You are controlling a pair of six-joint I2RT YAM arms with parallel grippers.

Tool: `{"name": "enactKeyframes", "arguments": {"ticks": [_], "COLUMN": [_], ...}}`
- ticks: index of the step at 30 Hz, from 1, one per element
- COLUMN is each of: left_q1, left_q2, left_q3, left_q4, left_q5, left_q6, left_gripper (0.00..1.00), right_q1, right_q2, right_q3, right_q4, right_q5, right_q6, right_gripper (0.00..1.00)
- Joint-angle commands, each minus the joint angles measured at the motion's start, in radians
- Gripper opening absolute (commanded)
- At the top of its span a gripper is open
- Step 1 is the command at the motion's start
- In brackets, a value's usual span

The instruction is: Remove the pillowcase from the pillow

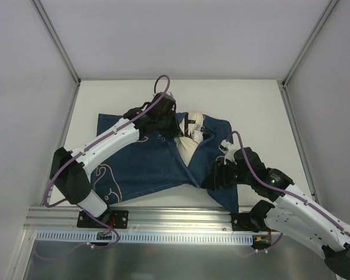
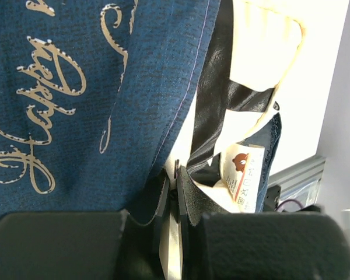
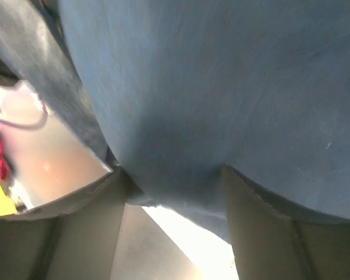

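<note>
The navy pillowcase [image 1: 146,166] lies spread on the table, parted in a V near its middle. The cream pillow [image 1: 189,150] shows through that gap. My left gripper [image 1: 176,127] sits at the top of the gap, shut on the pillow's cream fabric. In the left wrist view the gripper [image 2: 176,181] pinches a cream strip, with the pillowcase [image 2: 76,87] to its left and the pillow [image 2: 262,52] with its bear label [image 2: 243,175] to its right. My right gripper [image 1: 213,175] is at the pillowcase's near right part. It [image 3: 172,186] stands open, with navy pillowcase cloth [image 3: 221,87] bulging between its fingers [image 3: 262,233].
The white table [image 1: 251,105] is enclosed by grey walls at the back and both sides. A metal rail [image 1: 163,219] carrying the arm bases runs along the near edge. The pillowcase's near right corner reaches that rail.
</note>
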Motion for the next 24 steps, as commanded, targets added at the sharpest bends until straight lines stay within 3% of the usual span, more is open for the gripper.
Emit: {"name": "enactKeyframes", "arguments": {"ticks": [1, 4, 5, 6, 24], "left_q1": [0.027, 0.037, 0.039, 0.04, 0.3], "left_q2": [-0.012, -0.011, -0.011, -0.011, -0.115], "left_q3": [0.07, 0.083, 0.09, 0.09, 0.095], "left_q4": [0.048, 0.048, 0.047, 0.048, 0.042], "left_q5": [0.008, 0.014, 0.014, 0.011, 0.069], "left_q6": [0.012, 0.016, 0.021, 0.019, -0.03], "left_gripper": [0.0, 0.0, 0.0, 0.0, 0.0], "right_q1": [0.057, 0.087, 0.09, 0.09, 0.152], "right_q2": [-0.006, -0.017, -0.019, -0.02, -0.151], "right_q3": [-0.035, -0.065, -0.069, -0.071, -0.154], "right_q4": [0.048, 0.059, 0.058, 0.048, -0.021], "right_q5": [0.033, 0.057, 0.076, 0.088, 0.214], "right_q6": [0.029, 0.048, 0.049, 0.058, 0.192], "right_gripper": [0.54, 0.3, 0.07, 0.01, 0.01]}}
